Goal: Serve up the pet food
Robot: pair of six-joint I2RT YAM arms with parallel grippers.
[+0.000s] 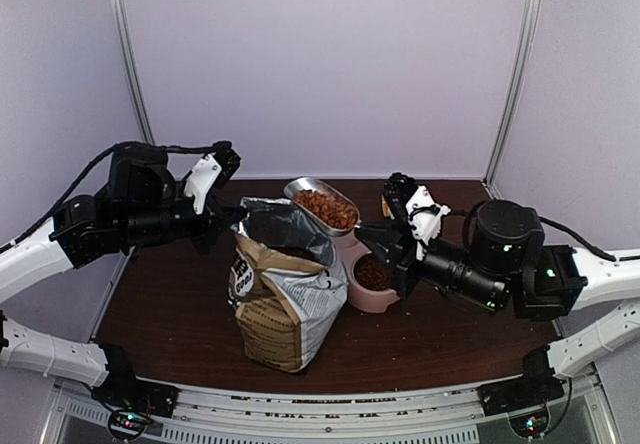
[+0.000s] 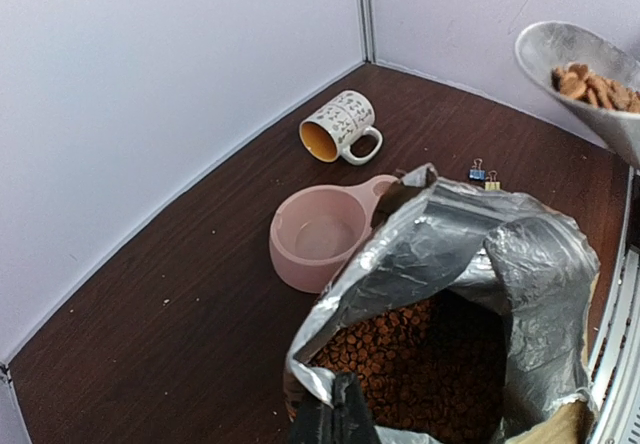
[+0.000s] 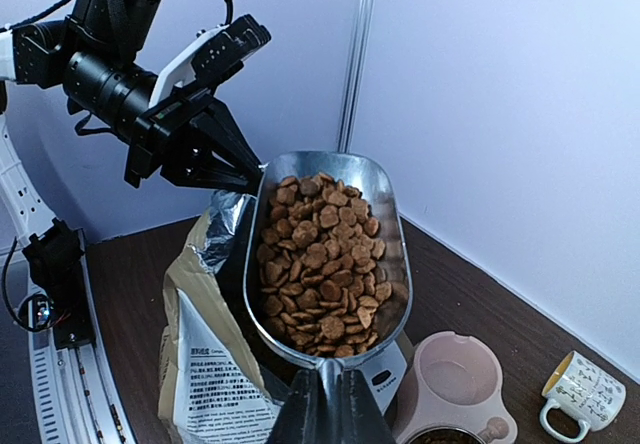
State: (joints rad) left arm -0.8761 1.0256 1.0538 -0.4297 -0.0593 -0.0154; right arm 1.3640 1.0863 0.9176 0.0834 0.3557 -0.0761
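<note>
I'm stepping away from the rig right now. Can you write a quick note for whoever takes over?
Left gripper: shut on the rim of the bag, holding it open.
Right gripper: shut on the handle of the scoop, which is loaded with pet food and raised clear of the bag.
Done: one compartment of the pink double bowl holds kibble.
Left: the second compartment is empty. Probably tip this scoopful into it, then put the scoop down.
</note>
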